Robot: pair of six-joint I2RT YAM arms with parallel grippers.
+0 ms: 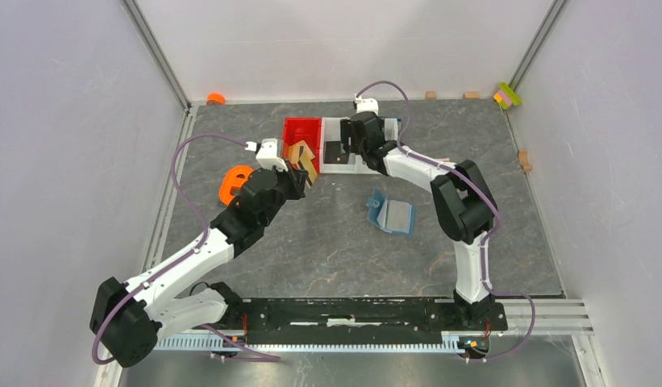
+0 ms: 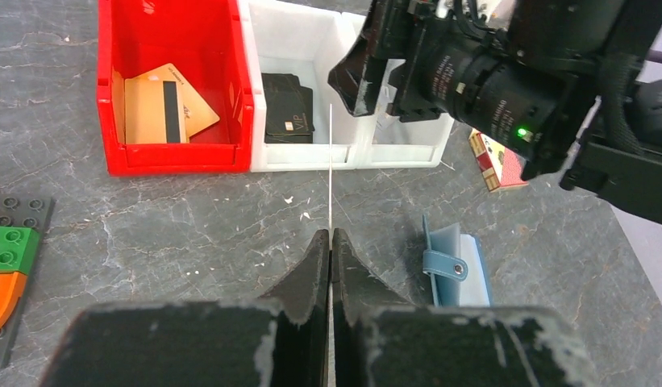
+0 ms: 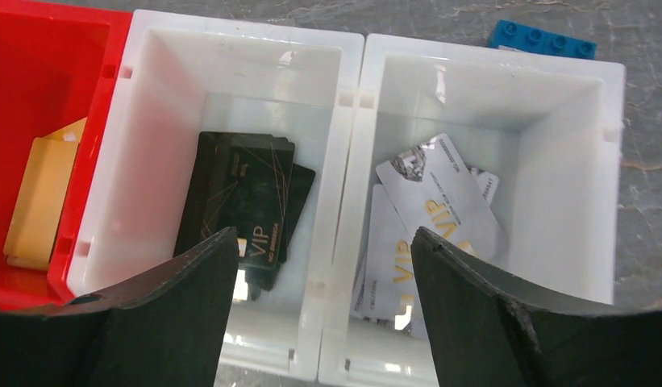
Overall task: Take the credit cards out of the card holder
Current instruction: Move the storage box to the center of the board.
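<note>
Tabletop [image 1: 311,242]: right tool [image 3: 321,238] downturned over bins [image 1: 335,165]

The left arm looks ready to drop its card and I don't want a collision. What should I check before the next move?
1. Grip: left hand shut on the tan card: ok.
2. Target: red bin open-topped, with gold cards lying inside: ok.
3. Other side: right hand open and empty above the white bins: ok.
4. Gap between right hand and red bin: cannot tell; it hovers over the neighbouring white bin.
5. Sorting: black cards and silver cards in separate white bins: ok.
6. Whether the card holder is emptied: cannot tell; it lies open on the table, its pockets unclear.
</note>
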